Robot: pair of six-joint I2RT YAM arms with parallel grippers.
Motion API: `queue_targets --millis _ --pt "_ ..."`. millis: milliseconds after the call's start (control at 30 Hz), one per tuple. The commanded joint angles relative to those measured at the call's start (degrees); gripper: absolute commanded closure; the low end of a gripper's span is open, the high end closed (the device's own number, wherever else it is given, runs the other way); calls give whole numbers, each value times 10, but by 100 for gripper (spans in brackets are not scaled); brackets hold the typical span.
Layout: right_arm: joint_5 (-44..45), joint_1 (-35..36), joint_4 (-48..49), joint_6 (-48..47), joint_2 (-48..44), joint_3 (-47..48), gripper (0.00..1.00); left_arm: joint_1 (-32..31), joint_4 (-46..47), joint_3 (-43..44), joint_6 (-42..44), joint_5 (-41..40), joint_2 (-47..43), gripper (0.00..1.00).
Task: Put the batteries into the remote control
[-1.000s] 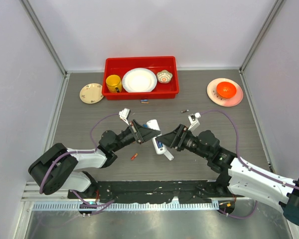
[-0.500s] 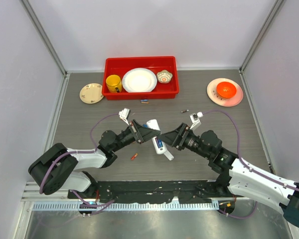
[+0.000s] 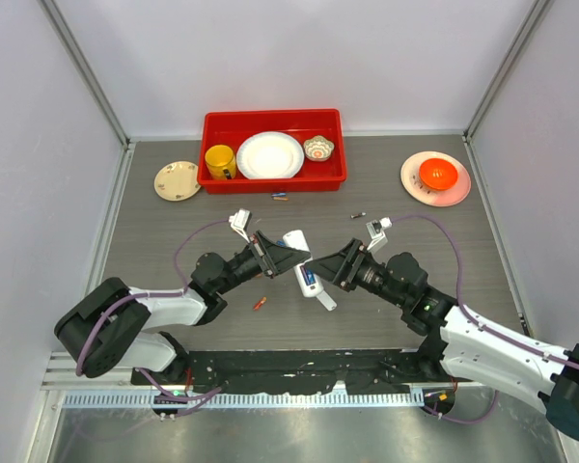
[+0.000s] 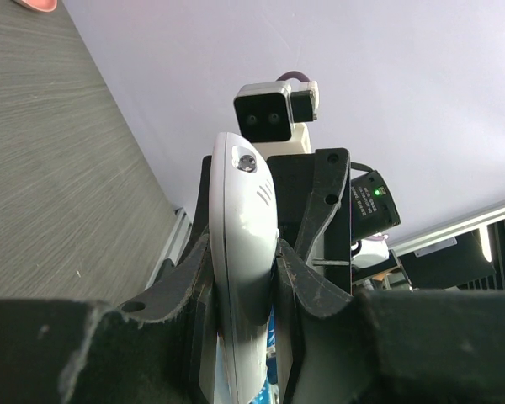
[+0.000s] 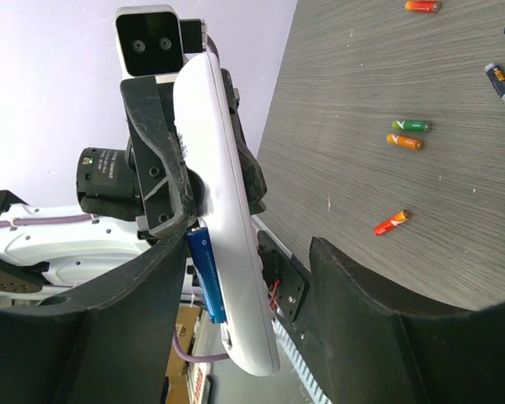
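The left claw (image 4: 242, 263) is clamped on the remote control (image 4: 240, 210), held above the surface (image 3: 154, 231). The right claw (image 5: 248, 252) stands apart astride it. The blue battery (image 5: 206, 273) seems only half-seated; a nudge could drop it beside the orange-red battery (image 3: 259, 303) at 8 o'clock.

A blue battery (image 5: 205, 276) sits in the remote control (image 5: 225, 198).

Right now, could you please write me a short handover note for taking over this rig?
Left gripper: shut on the remote control, held off the table.
Right gripper: open, straddling the remote control.
Done: one blue battery sits in the remote control; whether fully seated, I cannot tell.
Left: likely more to load; loose batteries lie on the table.
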Motion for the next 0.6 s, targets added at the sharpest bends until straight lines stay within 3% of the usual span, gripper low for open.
queue_targets --millis 0,567 --pt "-12 -5 41 9 4 -5 36 0 151 6 11 -6 -20 100" --pt "-29 -6 56 15 26 -12 49 1 151 16 13 -16 -32 100"
